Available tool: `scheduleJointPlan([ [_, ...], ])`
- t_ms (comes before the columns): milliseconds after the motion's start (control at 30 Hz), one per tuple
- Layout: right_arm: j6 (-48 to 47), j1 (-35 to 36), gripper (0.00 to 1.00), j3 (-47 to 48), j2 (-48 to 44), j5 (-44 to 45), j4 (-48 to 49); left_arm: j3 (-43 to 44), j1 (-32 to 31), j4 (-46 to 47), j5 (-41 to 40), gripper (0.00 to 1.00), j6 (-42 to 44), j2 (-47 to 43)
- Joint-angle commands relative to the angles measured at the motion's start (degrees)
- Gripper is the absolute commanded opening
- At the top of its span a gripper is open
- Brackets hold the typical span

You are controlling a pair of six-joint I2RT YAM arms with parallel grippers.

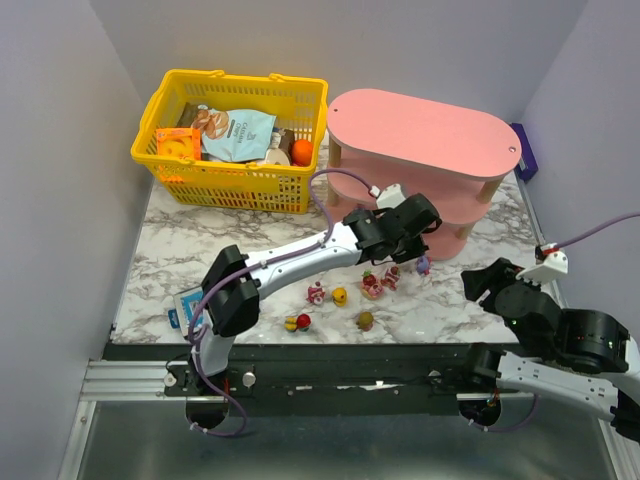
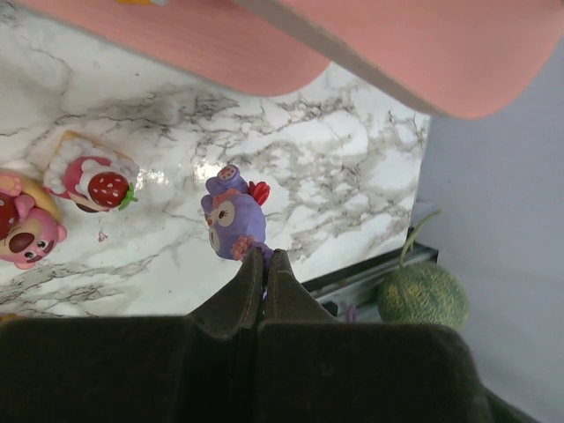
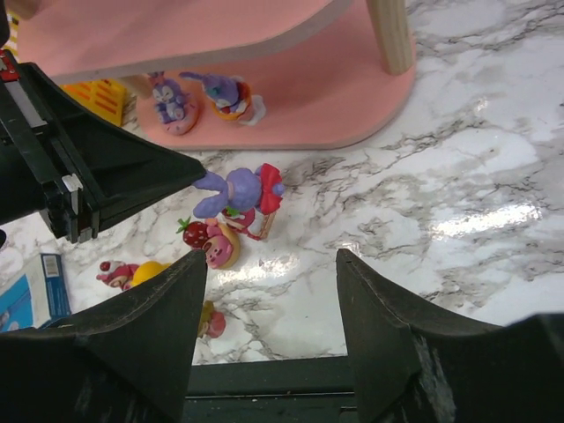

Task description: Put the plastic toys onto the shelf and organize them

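Note:
The pink three-tier shelf (image 1: pixel 420 130) stands at the back right. My left gripper (image 1: pixel 412 252) is shut on a purple figurine (image 2: pixel 231 216) by a thin end, holding it well above the marble in front of the shelf's bottom tier (image 3: pixel 300 106). It also shows in the right wrist view (image 3: pixel 240 189). Two purple toys (image 3: pixel 172 101) (image 3: pixel 225 92) stand on the bottom tier. Several toys lie on the table: a pink one (image 1: pixel 316 293), a yellow one (image 1: pixel 340 296), a pink bear (image 2: pixel 22 229) and a strawberry cake (image 2: pixel 92 181). My right gripper (image 3: pixel 269 264) is open and empty at the near right.
A yellow mesh basket (image 1: pixel 230 140) with snack packets stands at the back left beside the shelf. A flat blue box (image 1: pixel 185 305) lies at the near left. A green melon-like ball (image 2: pixel 423 295) sits beyond the table's edge. Grey walls close in on both sides.

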Motion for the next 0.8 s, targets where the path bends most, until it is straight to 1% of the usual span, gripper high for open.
scheduleJointPlan([
  [0,4.57,-0.04,0.68,1.72,1.67,5.94,-4.45,5.79,-0.26,-7.50,-8.63,0.00,-4.58,3.06],
  [133,6.59,0.05,0.68,2.60,3.25,6.64,-6.29,13.25,-0.26,-11.12,-10.92,0.00,-5.73,7.01],
  [233,9.23,-0.04,0.68,3.13,3.43,7.52,-8.92,16.17,-0.17,-12.53,-11.98,0.00,-5.99,9.65],
  [433,12.66,-0.04,0.68,4.01,0.36,9.63,-13.76,19.24,-0.17,-12.62,-14.26,0.00,-6.17,13.52],
  [500,12.66,0.05,0.68,3.92,-0.87,10.16,-13.86,20.22,-0.17,-12.36,-14.96,0.00,-5.64,14.92],
  [633,12.49,0.05,0.68,3.13,-3.25,10.25,-13.94,23.81,-0.17,-11.13,-15.23,0.00,-2.31,17.56],
  [767,12.57,0.05,0.67,2.16,-5.71,10.25,-14.29,25.49,-0.08,-10.07,-14.26,0.00,-0.11,20.28],
])
